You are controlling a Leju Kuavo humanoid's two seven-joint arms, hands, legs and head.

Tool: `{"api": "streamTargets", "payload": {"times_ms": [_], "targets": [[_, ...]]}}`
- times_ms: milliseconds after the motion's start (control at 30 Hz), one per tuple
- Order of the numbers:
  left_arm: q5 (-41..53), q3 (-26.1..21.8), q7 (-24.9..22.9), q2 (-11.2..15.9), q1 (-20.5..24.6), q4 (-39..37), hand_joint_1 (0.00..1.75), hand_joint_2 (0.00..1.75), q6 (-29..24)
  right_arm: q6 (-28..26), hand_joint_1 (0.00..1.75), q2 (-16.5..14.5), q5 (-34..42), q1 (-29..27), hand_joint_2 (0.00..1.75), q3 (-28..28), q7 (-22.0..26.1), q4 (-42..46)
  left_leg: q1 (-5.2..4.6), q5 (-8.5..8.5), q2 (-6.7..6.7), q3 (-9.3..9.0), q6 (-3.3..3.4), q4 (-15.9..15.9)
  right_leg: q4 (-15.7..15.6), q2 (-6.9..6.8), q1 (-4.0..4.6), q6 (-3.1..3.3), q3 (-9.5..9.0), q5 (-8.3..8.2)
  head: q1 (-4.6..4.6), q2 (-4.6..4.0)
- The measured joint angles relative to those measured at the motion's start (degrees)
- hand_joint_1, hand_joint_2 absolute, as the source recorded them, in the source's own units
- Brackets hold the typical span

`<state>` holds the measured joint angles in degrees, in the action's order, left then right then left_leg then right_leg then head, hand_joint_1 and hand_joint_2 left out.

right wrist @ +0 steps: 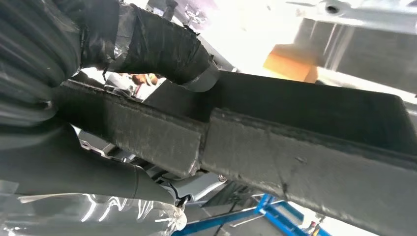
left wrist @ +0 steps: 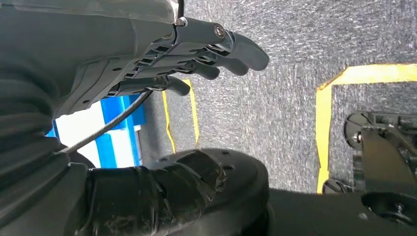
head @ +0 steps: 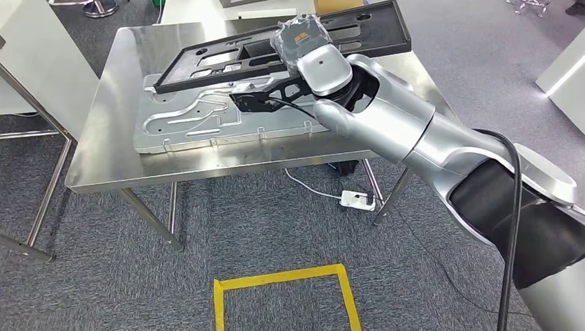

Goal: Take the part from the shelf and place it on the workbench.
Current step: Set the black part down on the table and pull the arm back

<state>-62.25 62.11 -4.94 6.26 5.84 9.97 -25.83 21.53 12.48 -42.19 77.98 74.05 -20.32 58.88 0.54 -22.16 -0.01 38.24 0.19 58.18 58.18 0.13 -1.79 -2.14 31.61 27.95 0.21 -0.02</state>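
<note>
Your left hand (left wrist: pixel 196 54) hangs over grey carpet (left wrist: pixel 275 98), fingers loosely curled and apart, holding nothing. On the steel workbench (head: pixel 103 138), a flat silver stamped plate (head: pixel 193 124) lies at the 10 o'clock position. Your right hand (head: pixel 303 41) grips the part (head: pixel 207 62), a flat black frame with cut-outs, tilted above that plate. Yellow floor tape (head: pixel 283 279) marks a square at 6 o'clock.
</note>
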Motion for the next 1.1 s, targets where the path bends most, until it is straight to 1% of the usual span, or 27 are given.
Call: {"api": "streamTargets", "payload": {"times_ms": [67, 100, 167, 200, 233, 267, 300, 333, 367, 400, 433, 467, 533, 567, 600, 633, 700, 733, 767, 800, 833, 867, 900, 933, 1033, 1067, 1100], "targets": [[0.0, 0.0, 0.2, 0.0, -0.1, 0.0, 0.0, 1.75, 0.2, -0.2, 1.75, 0.0, 0.0, 0.0, 1.75, 0.0, 0.0, 0.0, 0.11, -0.2, -0.09, -0.5, 0.77, -0.4, 1.2, -0.14, 0.01, -0.41, 0.4, 0.96, 0.15, 0.0], [0.1, 0.0, 0.3, 0.0, -0.1, 0.0, 0.0, 1.75, 0.4, -0.4, 1.75, 0.0, 0.0, 0.0, 1.75, 0.0, 0.0, 0.0, 0.15, -0.31, -0.1, -0.83, 1.19, -0.7, 3.4, -0.15, 0.06, -0.43, 1.56, 2.08, 0.25, 0.0], [0.3, 0.0, 0.5, 0.0, 0.0, 0.0, 0.0, 1.75, 0.9, -0.6, 1.75, 0.0, 0.0, -0.2, 1.75, 0.0, 0.1, 0.0, -0.08, -0.73, -0.16, -1.24, 1.91, -0.7, 11.0, -0.1, 0.3, -0.21, 5.93, 4.86, 0.31, 0.0], [0.4, 0.0, 0.6, 0.0, 0.0, 0.0, 0.0, 1.75, 1.1, -0.6, 1.75, 0.0, -0.1, -0.5, 1.75, 0.0, 0.1, 0.0, -0.23, -0.99, -0.26, -1.48, 2.17, -0.7, 14.5, -0.08, 0.41, -0.12, 8.21, 5.6, 0.31, 0.0], [0.4, 0.0, 0.7, 0.0, 0.0, 0.0, 0.0, 1.75, 1.2, -0.6, 1.75, 0.0, -0.1, -0.8, 1.75, 0.0, 0.2, 0.0, -0.38, -1.29, -0.42, -1.81, 2.32, -0.6, 16.4, -0.08, 0.5, -0.01, 9.8, 5.31, 0.3, 0.0], [0.4, 0.0, 0.7, 0.0, -0.1, 0.0, 0.0, 1.75, 1.2, -0.6, 1.75, 0.0, -0.1, -1.1, 1.75, 0.0, 0.1, -0.1, -0.52, -1.65, -0.63, -2.18, 2.38, -0.5, 16.0, -0.08, 0.6, 0.17, 10.35, 3.84, 0.31, 0.0], [0.4, 0.0, 0.7, 0.0, -0.1, 0.0, 0.0, 1.75, 1.2, -0.6, 1.75, 0.0, -0.1, -1.2, 1.75, 0.0, 0.1, -0.1, -0.63, -2.06, -0.84, -2.6, 2.35, -0.3, 13.6, -0.08, 0.71, 0.43, 9.87, 1.43, 0.32, 0.0], [0.5, 0.0, 0.7, 0.0, -0.1, 0.0, 0.0, 1.75, 1.2, -0.6, 1.75, 0.0, -0.1, -1.2, 1.75, 0.0, 0.1, -0.1, -0.72, -2.53, -1.01, -3.0, 2.27, -0.1, 9.8, -0.06, 0.86, 0.8, 8.73, -1.28, 0.31, 0.0], [0.5, 0.0, 0.7, -0.1, -0.1, 0.0, 0.0, 1.75, 1.2, -0.6, 1.75, 0.0, -0.1, -1.1, 1.75, 0.0, 0.1, -0.1, -0.88, -2.98, -1.14, -3.25, 2.11, 0.2, 6.4, 0.0, 1.08, 1.22, 7.41, -3.27, 0.26, 0.0], [0.5, 0.0, 0.8, -0.1, -0.1, 0.0, 0.0, 1.75, 1.2, -0.6, 1.75, 0.0, -0.1, -1.0, 1.75, 0.0, 0.2, -0.1, -0.95, -3.32, -1.24, -3.34, 1.91, 0.4, 3.7, 0.05, 1.25, 1.6, 6.28, -4.28, 0.21, 0.0], [0.6, 0.0, 0.8, -0.2, -0.1, 0.0, 0.0, 1.75, 1.2, -0.6, 1.75, 0.0, -0.1, -0.9, 1.75, 0.0, 0.2, -0.1, -0.95, -3.52, -1.29, -3.34, 1.67, 0.5, 2.1, 0.1, 1.44, 1.89, 5.62, -4.5, 0.14, 0.0], [0.7, 0.0, 0.8, -0.2, 0.0, 0.0, 0.0, 1.75, 1.1, -0.6, 1.75, 0.0, -0.1, -0.9, 1.75, 0.0, 0.3, -0.1, -0.94, -3.6, -1.33, -3.28, 1.43, 0.5, 1.7, 0.13, 1.59, 2.09, 5.29, -4.16, 0.08, 0.0], [0.6, 0.1, 0.9, -0.1, 0.0, 0.0, 0.0, 1.75, 0.8, -0.6, 1.75, -0.1, -0.1, -0.9, 1.75, 0.0, 0.5, -0.2, -0.93, -3.83, -1.32, -3.29, 0.89, 0.4, 1.0, 0.11, 1.36, 2.37, 4.85, -4.04, 0.05, 0.0], [0.6, 0.1, 0.9, -0.1, 0.0, 0.0, 0.0, 1.75, 0.7, -0.7, 1.75, -0.2, -0.1, -0.9, 1.75, 0.0, 0.5, -0.3, -0.96, -4.26, -1.23, -3.04, 0.53, 1.0, 0.6, 0.07, 1.11, 2.53, 4.5, -4.04, -0.04, 0.0], [0.5, 0.1, 0.9, -0.1, 0.0, 0.0, 0.0, 1.75, 0.7, -0.9, 1.75, -0.4, -0.2, -0.9, 1.75, 0.0, 0.6, -0.4, -0.91, -5.12, -1.11, -2.23, 0.13, 2.7, 0.3, 0.03, 0.83, 2.71, 4.11, -4.03, -0.13, 0.0], [0.5, 0.1, 0.9, -0.1, -0.1, 0.0, 0.0, 1.75, 0.6, -1.1, 1.75, -0.5, -0.3, -0.9, 1.75, 0.0, 0.6, -0.5, -0.66, -6.3, -0.96, -0.69, -0.27, 5.6, 0.1, -0.01, 0.71, 2.87, 3.76, -3.92, -0.22, 0.0], [0.5, 0.1, 0.9, -0.1, -0.1, 0.0, 0.0, 1.75, 0.6, -1.4, 1.75, -0.7, -0.4, -1.1, 1.75, 0.0, 0.6, -0.8, -0.07, -8.4, -0.72, 3.51, -0.98, 12.8, 0.0, -0.03, 0.62, 3.07, 3.28, -3.54, -0.32, 0.0], [0.5, 0.1, 0.8, -0.1, -0.1, 0.0, 0.0, 1.75, 0.5, -1.6, 1.75, -0.8, -0.4, -1.3, 1.75, 0.0, 0.6, -0.9, 0.2, -8.42, -0.6, 5.18, -1.24, 15.0, 0.1, -0.03, 0.58, 3.04, 3.01, -3.27, -0.32, 0.0], [0.5, 0.1, 0.7, -0.1, -0.1, 0.0, 0.0, 1.75, 0.4, -1.6, 1.75, -0.9, -0.4, -1.5, 1.75, 0.0, 0.5, -1.1, 0.4, -7.35, -0.49, 5.86, -1.45, 15.1, 0.1, -0.03, 0.49, 2.92, 2.7, -2.96, -0.31, 0.0], [0.5, 0.1, 0.5, -0.1, -0.1, 0.0, 0.0, 1.75, 0.3, -1.7, 1.75, -1.0, -0.4, -1.6, 1.75, 0.0, 0.2, -1.2, 0.54, -5.36, -0.38, 5.47, -1.6, 13.1, 0.2, -0.04, 0.35, 2.73, 2.3, -2.59, -0.31, 0.0], [0.5, 0.1, 0.4, -0.1, -0.1, 0.0, 0.0, 1.75, 0.2, -1.8, 1.75, -1.1, -0.5, -1.6, 1.75, 0.0, -0.1, -1.3, 0.65, -2.76, -0.26, 4.15, -1.69, 9.5, 0.3, -0.05, 0.2, 2.47, 1.85, -2.18, -0.33, 0.0], [0.5, 0.1, 0.2, -0.1, -0.1, 0.0, 0.0, 1.75, 0.2, -1.9, 1.75, -1.2, -0.7, -1.5, 1.75, 0.0, -0.4, -1.5, 0.66, -0.87, -0.17, 2.49, -1.73, 5.9, 0.3, -0.06, 0.1, 2.17, 1.46, -1.78, -0.33, 0.0], [0.5, 0.1, 0.2, -0.1, -0.1, 0.0, 0.0, 1.75, 0.1, -2.0, 1.75, -1.3, -0.9, -1.4, 1.75, 0.0, -0.7, -1.6, 0.54, 0.19, -0.12, 0.97, -1.6, 2.7, 0.4, -0.04, 0.09, 1.83, 1.21, -1.46, -0.3, 0.0], [0.5, 0.1, 0.2, -0.2, -0.1, 0.0, 0.0, 1.75, 0.0, -2.0, 1.75, -1.3, -1.1, -1.2, 1.75, 0.0, -1.0, -1.8, 0.39, 0.44, -0.06, -0.02, -1.33, 0.8, 0.3, -0.02, 0.11, 1.51, 1.08, -1.26, -0.28, 0.0], [0.5, 0.2, 0.4, -0.2, 0.0, 0.0, 0.0, 1.75, 0.0, -2.2, 1.75, -1.4, -1.7, -1.1, 1.75, 0.0, -1.5, -2.1, 0.13, -0.42, -0.11, -0.81, -0.07, -0.4, -0.1, -0.06, 0.14, 0.49, 0.83, -0.87, -0.21, 0.0], [0.6, 0.2, 0.5, -0.2, 0.0, 0.0, 0.0, 1.75, -0.1, -2.3, 1.75, -1.4, -1.9, -1.1, 1.75, 0.0, -1.8, -2.3, 0.18, -0.5, -0.12, -1.11, 0.34, -0.7, 0.4, -0.11, 0.12, 0.23, 0.9, -0.43, -0.19, 0.0], [0.6, 0.2, 0.5, -0.2, -0.1, 0.0, 0.0, 1.75, -0.1, -2.4, 1.75, -1.3, -2.1, -1.1, 1.75, 0.0, -2.0, -2.4, 0.25, -0.59, -0.11, -1.45, 0.79, -1.0, 1.9, -0.13, 0.12, 0.08, 1.57, 0.43, -0.15, 0.0]]}}
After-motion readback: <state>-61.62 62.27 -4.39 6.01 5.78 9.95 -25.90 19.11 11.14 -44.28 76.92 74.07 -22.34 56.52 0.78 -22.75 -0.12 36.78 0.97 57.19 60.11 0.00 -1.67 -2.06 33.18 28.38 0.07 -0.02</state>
